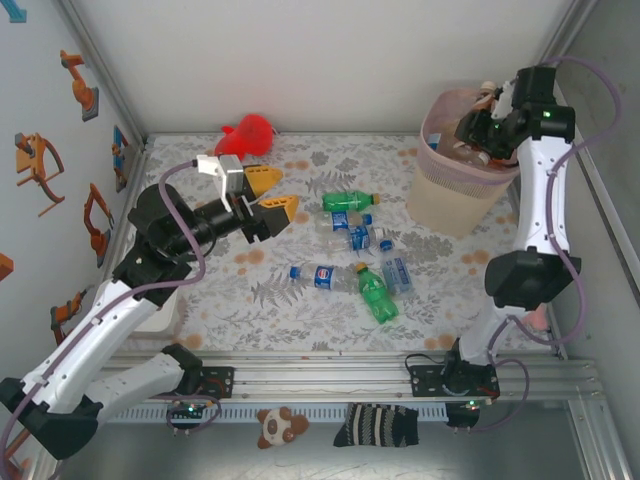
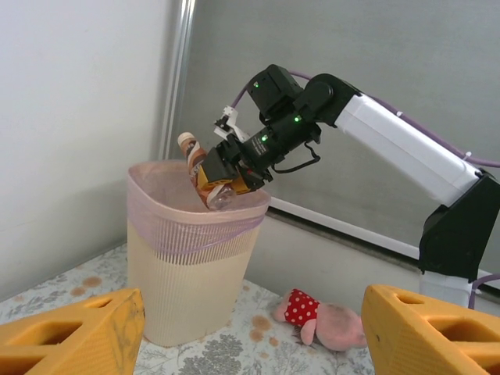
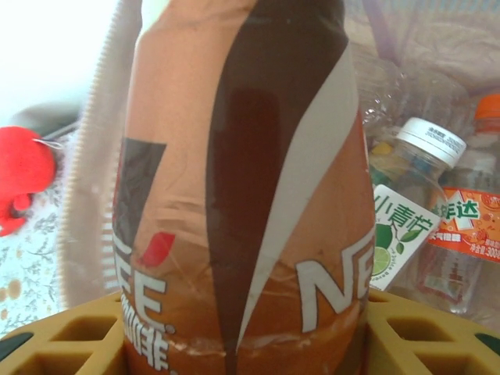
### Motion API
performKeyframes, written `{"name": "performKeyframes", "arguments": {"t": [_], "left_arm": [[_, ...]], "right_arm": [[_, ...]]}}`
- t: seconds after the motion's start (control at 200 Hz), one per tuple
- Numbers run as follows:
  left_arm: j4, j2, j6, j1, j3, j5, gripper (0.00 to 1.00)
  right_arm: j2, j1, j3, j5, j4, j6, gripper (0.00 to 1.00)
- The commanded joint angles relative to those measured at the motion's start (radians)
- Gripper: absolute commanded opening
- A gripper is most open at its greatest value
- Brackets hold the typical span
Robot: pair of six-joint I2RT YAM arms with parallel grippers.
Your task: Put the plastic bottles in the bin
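Note:
The beige bin point(image 1: 455, 200) stands at the far right of the table, also seen in the left wrist view point(image 2: 187, 266). Over its mouth, my right gripper point(image 1: 482, 132) point(image 2: 228, 173) point(image 3: 242, 348) is opening on a brown-and-orange labelled plastic bottle point(image 3: 242, 195) point(image 2: 205, 173), tilted with its cap up. Inside the bin lie a white-capped bottle point(image 3: 406, 211) and an orange-labelled one point(image 3: 469, 226). Several bottles lie mid-table, among them a green one point(image 1: 347, 201), a blue-labelled one point(image 1: 322, 276) and another green one point(image 1: 376, 292). My left gripper point(image 1: 270, 193) point(image 2: 250, 336) hangs open above the table's left, holding nothing.
A red plush toy point(image 1: 248, 134) lies at the back wall. A pink plush in a red dotted dress point(image 2: 328, 320) lies right of the bin by the wall. A flat white box point(image 1: 160, 318) sits at the left edge. The enclosure walls are close on the left, right and back.

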Motion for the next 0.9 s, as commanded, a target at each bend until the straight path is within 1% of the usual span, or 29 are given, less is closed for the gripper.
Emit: {"name": "performKeyframes", "arguments": {"t": [0.0, 0.26, 0.371, 0.431, 0.481, 0.661, 0.791, 0.891], "left_arm": [[0.025, 0.003, -0.019, 0.003, -0.012, -0.015, 0.73], [0.013, 0.012, -0.042, 0.003, -0.022, -0.036, 0.72], [0.01, 0.012, -0.048, 0.003, -0.028, -0.047, 0.72], [0.006, 0.012, -0.051, 0.002, -0.028, -0.051, 0.72], [0.004, 0.012, -0.051, 0.003, -0.029, -0.056, 0.72], [-0.037, 0.014, -0.053, 0.003, -0.019, -0.1, 0.72], [-0.042, 0.021, -0.058, 0.002, -0.017, -0.095, 0.73], [-0.07, 0.03, -0.066, 0.002, -0.01, -0.123, 0.73]], "right_arm": [[0.038, -0.011, 0.023, 0.055, -0.048, -0.018, 0.54], [0.117, -0.026, 0.017, 0.115, -0.075, -0.033, 0.57], [0.138, -0.027, 0.016, 0.123, -0.082, -0.037, 0.61], [0.142, -0.027, 0.016, 0.123, -0.083, -0.036, 0.64], [0.141, -0.028, 0.015, 0.124, -0.083, -0.034, 0.68], [0.115, -0.028, 0.021, 0.135, -0.084, -0.032, 0.76], [0.092, -0.028, 0.028, 0.144, -0.086, -0.032, 0.77], [0.072, -0.028, 0.042, 0.144, -0.094, -0.028, 0.77]]}}
